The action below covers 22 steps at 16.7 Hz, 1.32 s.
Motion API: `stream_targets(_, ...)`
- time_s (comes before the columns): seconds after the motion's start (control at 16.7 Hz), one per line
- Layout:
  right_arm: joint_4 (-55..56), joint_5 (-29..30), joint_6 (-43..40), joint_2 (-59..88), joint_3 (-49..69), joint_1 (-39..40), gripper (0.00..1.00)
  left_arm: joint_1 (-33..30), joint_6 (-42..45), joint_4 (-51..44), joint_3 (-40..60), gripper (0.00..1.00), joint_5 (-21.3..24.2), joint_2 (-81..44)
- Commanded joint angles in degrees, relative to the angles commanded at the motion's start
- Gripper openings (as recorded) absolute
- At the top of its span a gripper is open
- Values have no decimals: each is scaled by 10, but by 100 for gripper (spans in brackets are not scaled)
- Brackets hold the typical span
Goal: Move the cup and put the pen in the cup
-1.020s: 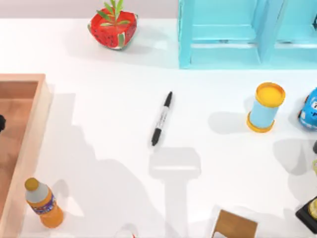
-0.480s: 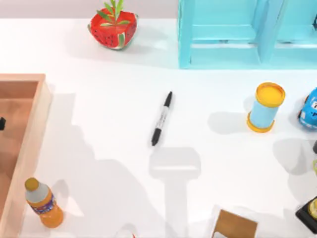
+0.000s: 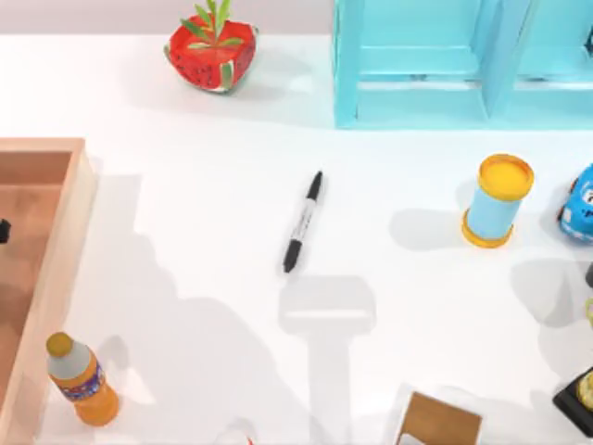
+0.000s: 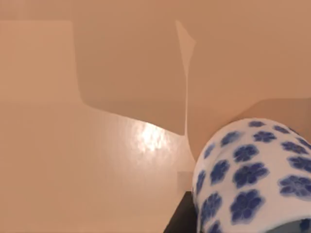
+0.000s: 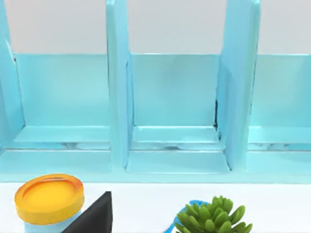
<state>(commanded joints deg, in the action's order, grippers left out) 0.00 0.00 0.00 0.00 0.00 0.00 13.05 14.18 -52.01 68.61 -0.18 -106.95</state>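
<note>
The slim black marker pen [image 3: 303, 222] with a pale label band lies flat near the middle of the white bench [image 3: 185, 241], angled, with bare surface all around it. To its right stands a light-blue cylinder with yellow ends [image 3: 498, 201], and just beyond that a blue toy car [image 3: 579, 206] sits at the right edge. A turquoise open shelf rack [image 3: 445, 65] runs along the far side, with a red strawberry-shaped planter [image 3: 212, 44] to its left. A shallow wooden tray [image 3: 76, 199] occupies the left edge, and an orange drink bottle [image 3: 82, 379] stands just beside its near end. In the left wrist view the small white cup with blue flowers [image 4: 252, 179] fills a corner close to the lens over a tan wooden surface; whether the left end effector is clamped on it cannot be told. The right wrist view faces the rack, with the cylinder and a green succulent [image 5: 216, 221] in front; its end effector's state cannot be told
</note>
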Motion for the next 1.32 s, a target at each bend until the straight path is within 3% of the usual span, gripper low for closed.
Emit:
stream_targets(0.3,0,0,0,0,0,0,100,3,-3,-22,21,0,3,3)
stream_targets(0.6,0,0,0,0,0,0,100,-10,-40,-112,104,0,9,10)
stream_targets(1.02,0,0,0,0,0,0,100,-170,-189,-273,239,0,5,37)
stream_targets(1.32,0,0,0,0,0,0,100,-265,-265,-333,281,0,1,53)
